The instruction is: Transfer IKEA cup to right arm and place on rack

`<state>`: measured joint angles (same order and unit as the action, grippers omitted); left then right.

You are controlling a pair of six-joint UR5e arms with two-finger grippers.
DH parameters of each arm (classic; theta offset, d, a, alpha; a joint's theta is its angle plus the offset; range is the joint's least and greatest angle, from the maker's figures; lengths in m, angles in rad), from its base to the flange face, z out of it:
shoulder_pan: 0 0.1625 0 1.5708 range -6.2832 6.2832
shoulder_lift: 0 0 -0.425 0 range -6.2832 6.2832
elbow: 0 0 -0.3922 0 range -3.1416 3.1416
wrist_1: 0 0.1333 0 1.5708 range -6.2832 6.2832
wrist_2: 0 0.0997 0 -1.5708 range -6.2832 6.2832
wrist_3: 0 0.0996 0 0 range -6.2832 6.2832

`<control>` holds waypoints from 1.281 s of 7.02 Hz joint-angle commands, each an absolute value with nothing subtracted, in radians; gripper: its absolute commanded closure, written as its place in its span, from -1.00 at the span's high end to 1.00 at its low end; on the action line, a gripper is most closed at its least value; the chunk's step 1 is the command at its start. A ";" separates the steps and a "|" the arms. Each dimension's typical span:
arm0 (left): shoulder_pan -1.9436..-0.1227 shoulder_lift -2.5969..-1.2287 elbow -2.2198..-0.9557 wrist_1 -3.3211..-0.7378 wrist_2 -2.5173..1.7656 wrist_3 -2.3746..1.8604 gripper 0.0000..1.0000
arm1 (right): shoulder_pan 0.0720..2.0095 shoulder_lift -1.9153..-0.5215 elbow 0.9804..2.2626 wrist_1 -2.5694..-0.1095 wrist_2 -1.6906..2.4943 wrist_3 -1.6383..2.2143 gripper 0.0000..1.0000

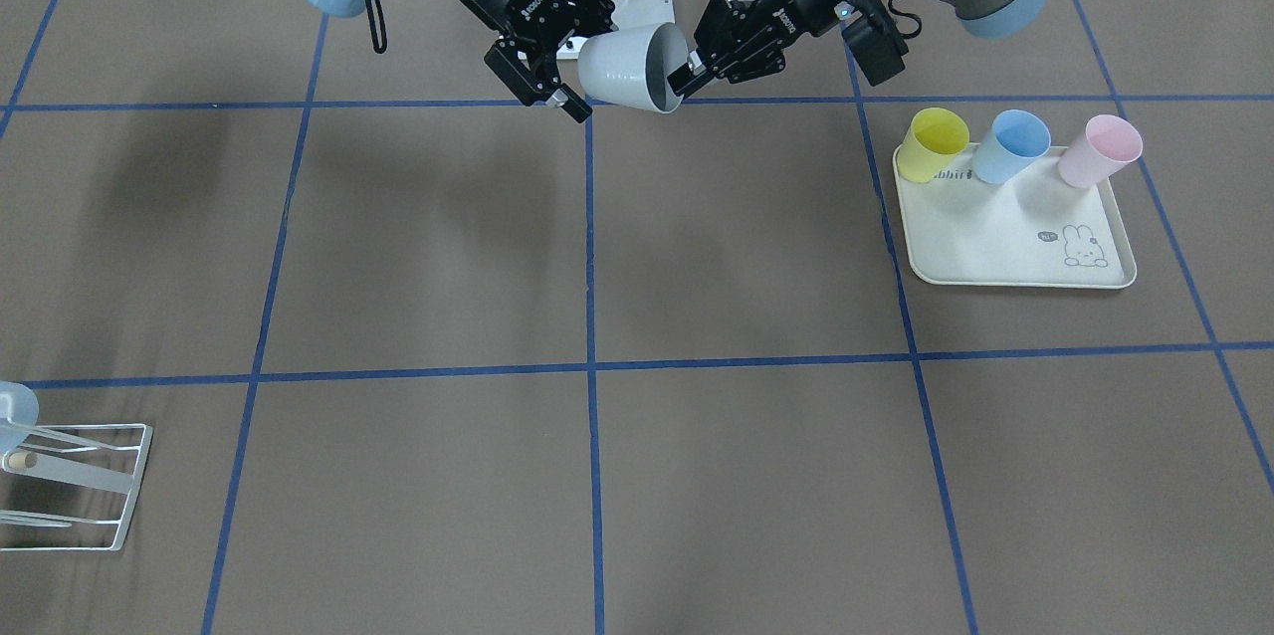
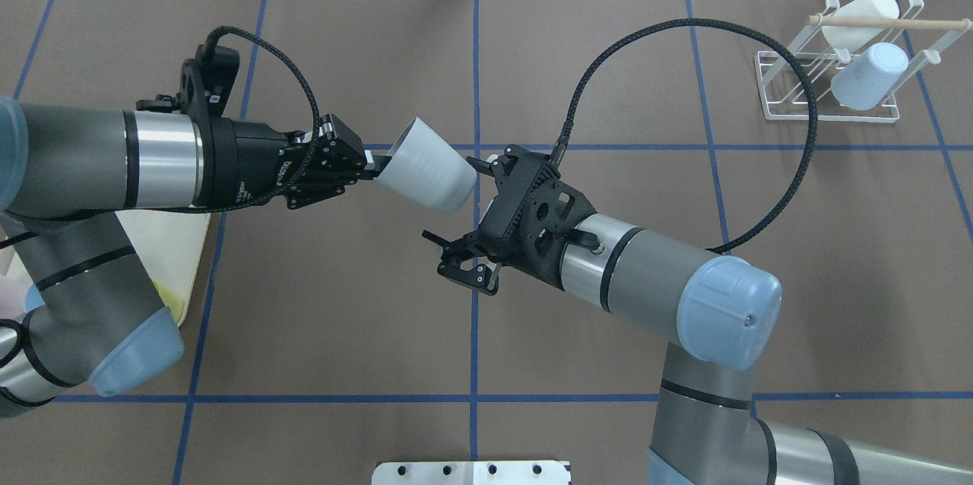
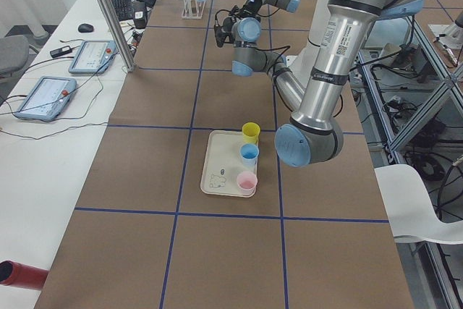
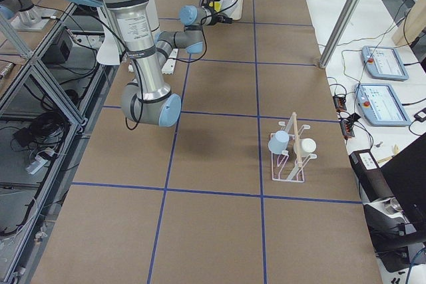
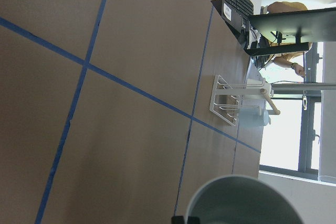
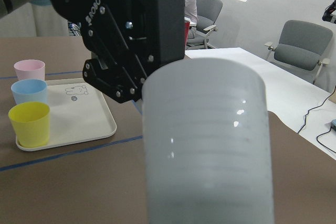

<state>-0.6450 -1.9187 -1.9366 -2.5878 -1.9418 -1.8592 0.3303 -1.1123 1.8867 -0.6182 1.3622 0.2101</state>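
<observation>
Evidently, the left gripper [image 2: 378, 166] had its jaws clamped on the rim of the IKEA cup [image 2: 426, 175]. Your right gripper [image 2: 450, 198] stood with jaws wide open at its base. The cup looked light, stiff and slick, so take the mid-wall.

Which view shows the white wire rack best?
Overhead exterior: the whole rack shows largest there. Exterior right shows it whole but smaller; front-facing cuts it at the edge; exterior left and left wrist show it small and far; right wrist shows nothing of it.

six cups [image 1: 637, 68], one tray [image 1: 995, 262], one rack [image 2: 832, 118], two arms [image 2: 646, 280], two teach pendants [image 4: 383, 63].
</observation>
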 commanded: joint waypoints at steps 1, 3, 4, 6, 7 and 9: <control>-0.623 -1.914 -1.934 -2.588 -1.928 -1.859 -1.00 | 0.328 -1.112 1.890 -0.617 1.362 0.210 0.99; -0.617 -1.913 -1.933 -2.588 -1.927 -1.859 -1.00 | 0.325 -1.112 1.894 -0.617 1.362 0.210 0.93; -0.611 -1.913 -1.931 -2.588 -1.911 -1.859 -1.00 | 0.325 -1.112 1.896 -0.615 1.362 0.212 0.89; -0.606 -1.913 -1.933 -2.588 -1.907 -1.859 -1.00 | 0.325 -1.112 1.898 -0.614 1.362 0.210 0.66; -0.606 -1.913 -1.931 -2.588 -1.907 -1.859 -1.00 | 0.327 -1.112 1.898 -0.614 1.362 0.210 0.17; -0.606 -1.914 -1.933 -2.588 -1.908 -1.859 -1.00 | 0.327 -1.114 1.899 -0.614 1.318 0.212 -0.70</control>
<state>-0.6064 -1.9129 -1.9315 -2.5878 -1.9063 -1.8592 0.3262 -1.1125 1.8980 -0.6142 1.3520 0.2111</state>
